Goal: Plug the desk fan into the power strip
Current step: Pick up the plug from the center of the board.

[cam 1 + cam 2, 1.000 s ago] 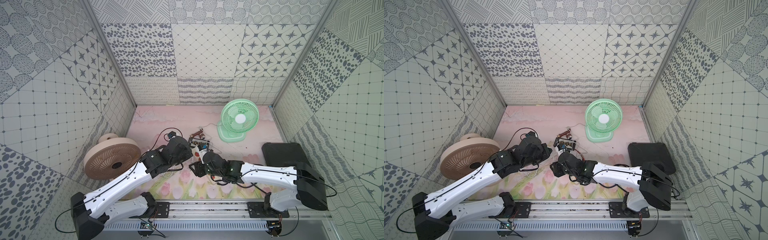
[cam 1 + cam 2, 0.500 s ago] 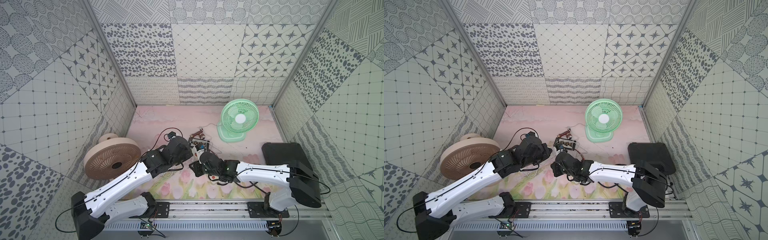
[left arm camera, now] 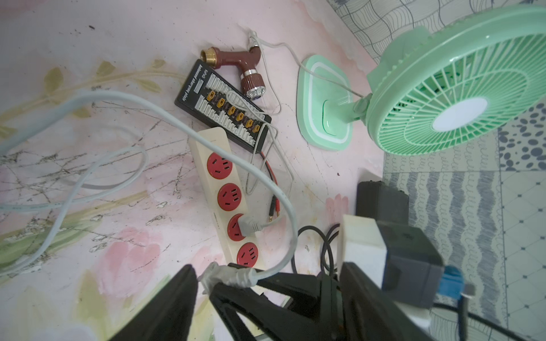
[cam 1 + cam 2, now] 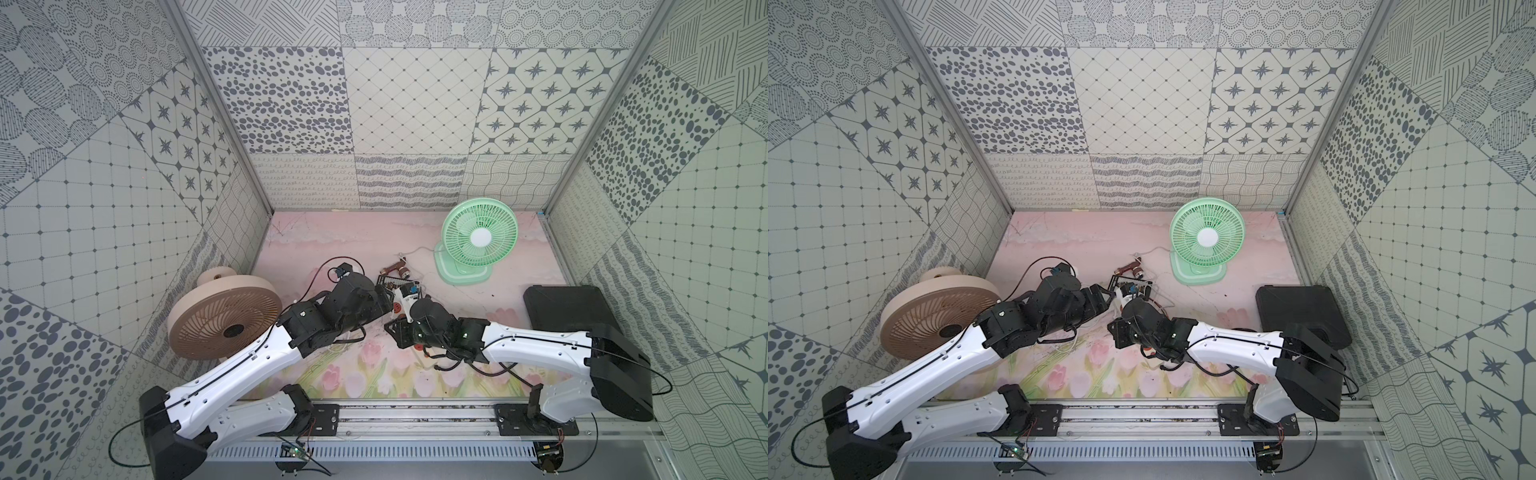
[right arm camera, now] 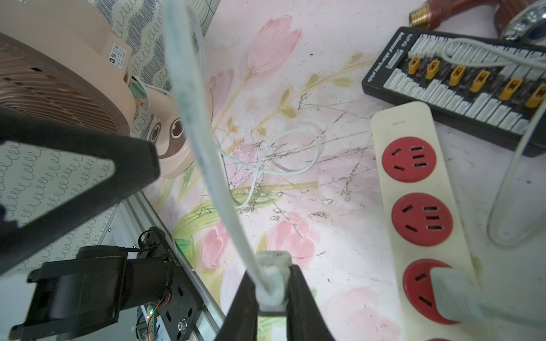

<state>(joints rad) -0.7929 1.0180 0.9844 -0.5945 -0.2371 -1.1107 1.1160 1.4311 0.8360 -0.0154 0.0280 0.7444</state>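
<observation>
Both jaws of the right gripper pinch a grey plug near the power strip; the left gripper gapes wide, gripping nothing

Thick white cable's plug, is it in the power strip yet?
Out. The right gripper is shut on the plug, holding it beside the power strip, not inserted.

Overhead pair, two wrist cameras.
Both top views look steeply down from the front onto the whole pink mat; the left wrist camera looks close across it toward the green fan, the right past the grey plug toward the brown fan; both share the power strip.
</observation>
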